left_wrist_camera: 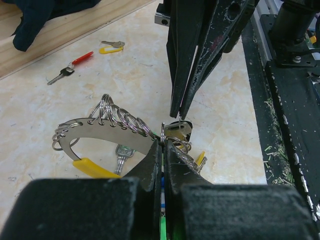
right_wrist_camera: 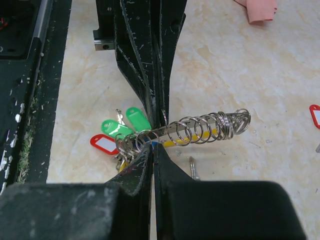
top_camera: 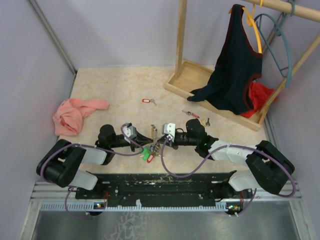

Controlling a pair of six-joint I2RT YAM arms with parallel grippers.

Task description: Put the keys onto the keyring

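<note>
The keyring [left_wrist_camera: 80, 131] is a broad flat metal loop threaded with many small split rings, held up off the table between both arms. My left gripper [left_wrist_camera: 164, 141] is shut on a small split ring on its band. My right gripper [right_wrist_camera: 153, 148] is shut on a small split ring at the keyring [right_wrist_camera: 200, 131], its tips opposite the left ones. Green-tagged keys [right_wrist_camera: 117, 128] and a red-tagged one [right_wrist_camera: 103, 144] hang under the ring. From above both grippers [top_camera: 151, 141] [top_camera: 159, 142] meet over the bunch [top_camera: 146, 152]. Loose keys lie apart: red tag [top_camera: 146, 101], red head [top_camera: 191, 114], yellow tag [top_camera: 207, 121].
A pink cloth [top_camera: 75, 114] lies at the left. A wooden clothes rack [top_camera: 186, 75] at the back right holds a dark tank top [top_camera: 235, 70], a red cloth [top_camera: 257, 97] and a teal hanger [top_camera: 280, 45]. Walls close in on both sides.
</note>
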